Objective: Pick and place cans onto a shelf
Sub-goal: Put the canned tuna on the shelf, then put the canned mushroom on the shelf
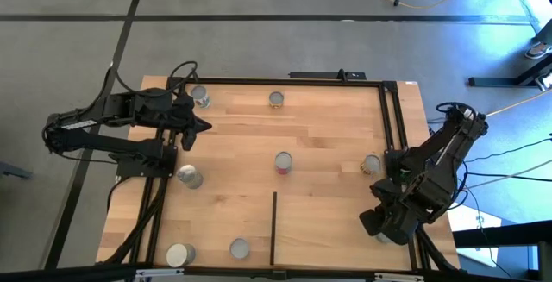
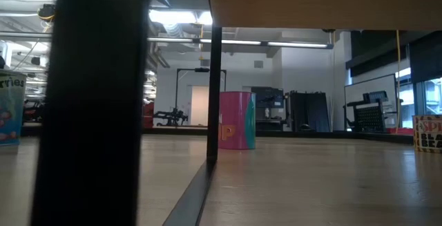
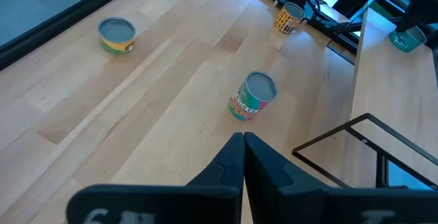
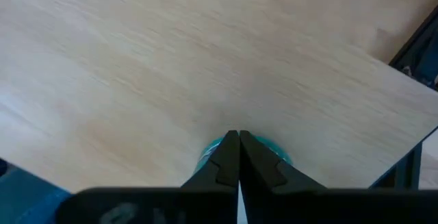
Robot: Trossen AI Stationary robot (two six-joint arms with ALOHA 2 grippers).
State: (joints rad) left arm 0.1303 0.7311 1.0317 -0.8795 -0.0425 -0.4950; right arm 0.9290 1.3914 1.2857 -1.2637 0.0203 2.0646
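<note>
Left gripper [image 1: 203, 127] is pressed together, empty, high above the table; right gripper [image 1: 373, 223], fingers together, hovers over a teal-topped can [image 4: 213, 147].

A: Where is there open room on the table [image 1: 328, 144]?

B: Across the middle, bare wood lies between a can with a pink label [image 1: 283, 162] and cans near the edges.

A: What blocks the way?

B: A thin black strip [image 1: 274, 227] stands upright near the front edge, between the two arms.
</note>
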